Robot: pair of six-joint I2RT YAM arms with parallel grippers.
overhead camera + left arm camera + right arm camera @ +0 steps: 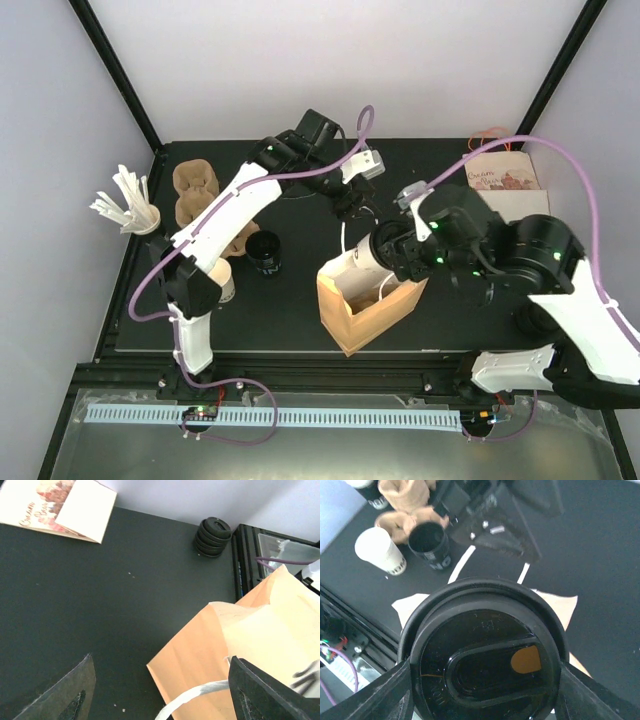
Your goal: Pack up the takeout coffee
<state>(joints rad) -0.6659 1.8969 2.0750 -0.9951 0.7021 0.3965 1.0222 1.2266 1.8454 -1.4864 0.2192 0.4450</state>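
One black table (300, 310) is seen, with paper bag (365, 310) stood near centre, mouth open. Lidded coffee cup (485, 650) is clamped by right gripper (485, 680) and held tilted at bag mouth. Left gripper (165, 690) is spread wide, bag's white handle (192, 696) is seen between its fingers; contact cannot be told. Open black cup (265, 253) is stood left of bag. Stack of lids (214, 536) is set at table edge.
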